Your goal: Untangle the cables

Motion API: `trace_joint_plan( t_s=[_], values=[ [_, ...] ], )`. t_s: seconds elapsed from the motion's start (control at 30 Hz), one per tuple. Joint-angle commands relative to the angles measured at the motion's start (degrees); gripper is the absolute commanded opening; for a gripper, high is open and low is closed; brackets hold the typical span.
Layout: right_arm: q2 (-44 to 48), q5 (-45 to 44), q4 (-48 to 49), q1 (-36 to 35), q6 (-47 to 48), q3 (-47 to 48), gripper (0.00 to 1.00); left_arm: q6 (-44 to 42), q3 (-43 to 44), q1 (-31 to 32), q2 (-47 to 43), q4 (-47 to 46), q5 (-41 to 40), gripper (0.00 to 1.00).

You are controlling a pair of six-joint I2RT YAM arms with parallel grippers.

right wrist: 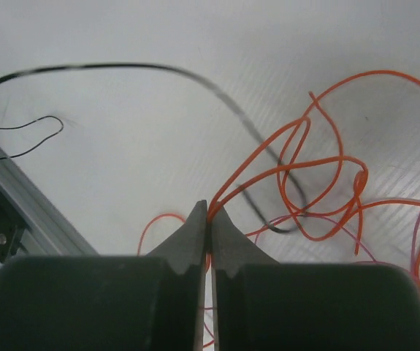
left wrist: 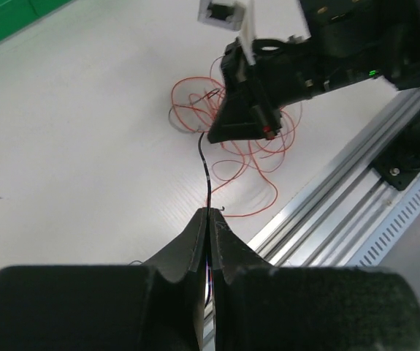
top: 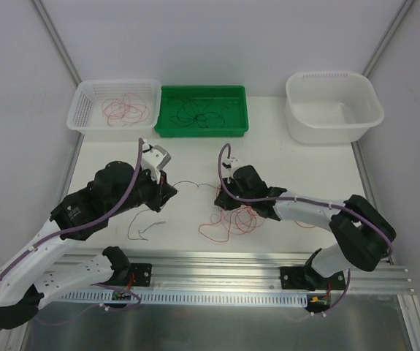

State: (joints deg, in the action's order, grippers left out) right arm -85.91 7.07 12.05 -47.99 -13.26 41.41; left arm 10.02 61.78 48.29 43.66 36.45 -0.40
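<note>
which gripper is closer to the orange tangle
Right. The right gripper grips the tangle itself; the left gripper is off to its left, pinching a black wire.

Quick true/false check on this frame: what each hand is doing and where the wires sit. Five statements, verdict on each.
1. The left hand is shut on a black wire. True.
2. The right hand hangs open over the wires. False: it is shut on an orange wire.
3. The green tray holds dark wires. True.
4. The white basket holds only black wires. False: it holds pinkish-red wires.
5. The orange tangle lies in the green tray. False: it lies on the table, at the right hand.
</note>
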Motion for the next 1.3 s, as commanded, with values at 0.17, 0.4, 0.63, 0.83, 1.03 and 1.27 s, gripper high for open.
trace_joint_plan(
  t_s=[0.17,0.4,0.63,0.83,1.03,1.27],
  values=[
    [14.79,3.48,-11.79,-0.35,2.97,2.80,0.01,0.17,-5.25,-0.22,4.50,0.20,-13.20,0.00],
    [26.83,-0.39,-24.88,4.55,7.63,4.83,0.01,0.88,-10.27,-5.13,4.33,2.14,-19.19,0.00],
    [36.42,0.04,-34.36,22.66,6.05,1.84,0.01,1.14,-15.02,-14.97,0.03,3.80,-21.04,0.00],
    [38.98,3.30,-37.45,27.77,6.05,1.66,0.01,0.96,-13.36,-17.00,-0.77,2.76,-17.53,0.00],
    [34.33,7.43,-36.23,27.51,4.73,-0.53,0.06,-0.88,-4.59,-17.00,2.82,0.91,-11.91,0.00],
    [28.96,7.35,-33.50,21.20,3.50,-2.74,0.13,-7.81,16.50,-17.09,15.04,-0.15,-8.22,0.00]
  ],
)
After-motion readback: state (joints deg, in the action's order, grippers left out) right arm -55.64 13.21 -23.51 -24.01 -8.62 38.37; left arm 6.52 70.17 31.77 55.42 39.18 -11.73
